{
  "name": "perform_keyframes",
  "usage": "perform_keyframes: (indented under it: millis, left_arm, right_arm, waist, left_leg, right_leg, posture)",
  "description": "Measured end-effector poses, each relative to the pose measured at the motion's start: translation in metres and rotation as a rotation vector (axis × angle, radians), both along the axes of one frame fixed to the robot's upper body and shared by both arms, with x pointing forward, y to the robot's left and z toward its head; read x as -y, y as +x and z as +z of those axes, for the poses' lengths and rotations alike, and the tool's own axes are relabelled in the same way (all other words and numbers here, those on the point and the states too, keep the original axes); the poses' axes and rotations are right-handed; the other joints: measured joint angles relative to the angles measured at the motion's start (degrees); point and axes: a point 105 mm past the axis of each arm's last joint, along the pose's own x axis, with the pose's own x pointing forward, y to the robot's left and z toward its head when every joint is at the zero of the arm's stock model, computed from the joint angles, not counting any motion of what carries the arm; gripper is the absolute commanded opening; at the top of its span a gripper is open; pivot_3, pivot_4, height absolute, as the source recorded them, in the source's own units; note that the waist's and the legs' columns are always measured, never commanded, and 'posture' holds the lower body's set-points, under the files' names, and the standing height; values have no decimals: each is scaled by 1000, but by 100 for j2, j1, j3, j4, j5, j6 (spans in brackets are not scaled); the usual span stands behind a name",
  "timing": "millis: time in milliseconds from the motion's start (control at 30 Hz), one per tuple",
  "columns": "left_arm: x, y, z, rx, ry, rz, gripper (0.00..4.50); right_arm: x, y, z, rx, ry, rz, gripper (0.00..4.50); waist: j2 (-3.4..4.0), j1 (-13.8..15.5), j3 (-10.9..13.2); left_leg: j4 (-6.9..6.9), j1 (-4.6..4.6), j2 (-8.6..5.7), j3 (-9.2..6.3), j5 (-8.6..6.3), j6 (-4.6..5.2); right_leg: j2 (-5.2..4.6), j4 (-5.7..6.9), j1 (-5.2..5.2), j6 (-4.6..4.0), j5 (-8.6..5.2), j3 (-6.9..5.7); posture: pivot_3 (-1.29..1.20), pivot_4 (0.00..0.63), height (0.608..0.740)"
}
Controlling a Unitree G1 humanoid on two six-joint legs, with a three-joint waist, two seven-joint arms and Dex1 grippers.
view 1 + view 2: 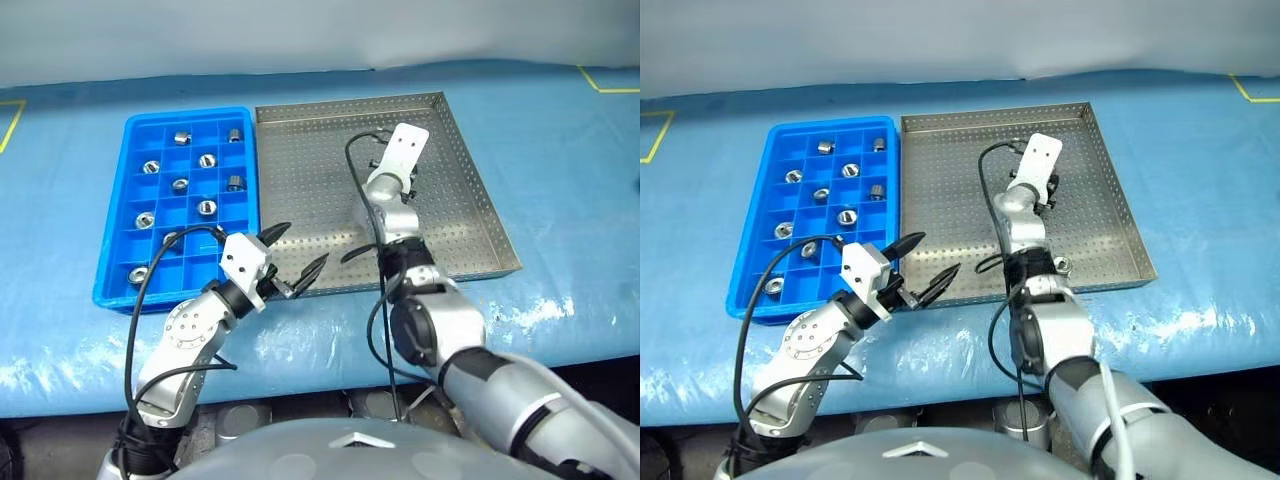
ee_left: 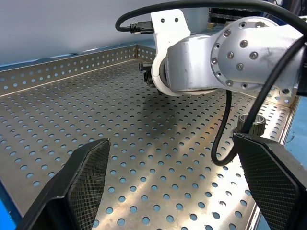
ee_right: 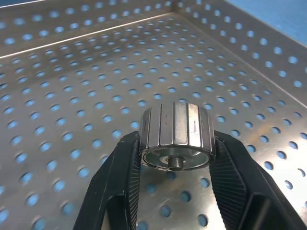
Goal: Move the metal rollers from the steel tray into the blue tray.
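roller point(image 3: 175, 136) unmarked, between fingers point(image 3: 120, 187)

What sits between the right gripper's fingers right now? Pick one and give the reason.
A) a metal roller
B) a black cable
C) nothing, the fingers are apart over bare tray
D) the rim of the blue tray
A: in the right wrist view the right gripper has both fingers pressed against the sides of a ribbed metal roller, above the perforated floor of the steel tray.
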Motion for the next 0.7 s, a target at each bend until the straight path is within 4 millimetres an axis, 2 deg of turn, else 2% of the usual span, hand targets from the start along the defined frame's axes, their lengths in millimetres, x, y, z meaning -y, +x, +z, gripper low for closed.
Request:
perform_keyframes:
  millis: [167,333,467,600,700]
  left_arm:
    - [-10,1,-4,-14,-5,75,4500]
    - [-34,-2,0,0,7,190,4500]
    - [-51,-11,10,29,12,277,4500]
    - [-65,-20,8,12,27,353,4500]
    - [-73,-30,5,-8,31,403,4500]
  right_arm:
    - [-37,-12,32,101,-32,351,1696]
    - [-77,-26,66,191,-37,713,1696]
    - [-111,-40,63,165,-62,972,1696]
    - [-145,-59,58,115,-96,1200,1696]
    - [-162,-75,46,57,-134,1349,1696]
  waist:
    - [1,35,1]
    - [0,91,1]
    - [-1,136,2]
    - [-4,215,3]
    - [-6,317,4]
  left_leg:
    - [3,2,2,-1,0,0]
    - [4,5,3,-3,0,1]
    - [1,4,4,-2,-1,1]
    - [0,4,3,-3,-1,0]
    - [0,4,3,-2,-1,0]
  right_leg:
    - [3,2,-1,0,0,-1]
    - [5,4,0,1,-1,-3]
    - [5,0,0,1,-1,-3]
    - [3,-2,0,0,-1,-5]
    - [2,-7,2,0,-1,-5]
  posture:
    - [8,150,740]
    - [54,150,740]
    - [98,150,740]
    - [133,150,740]
    - [152,150,740]
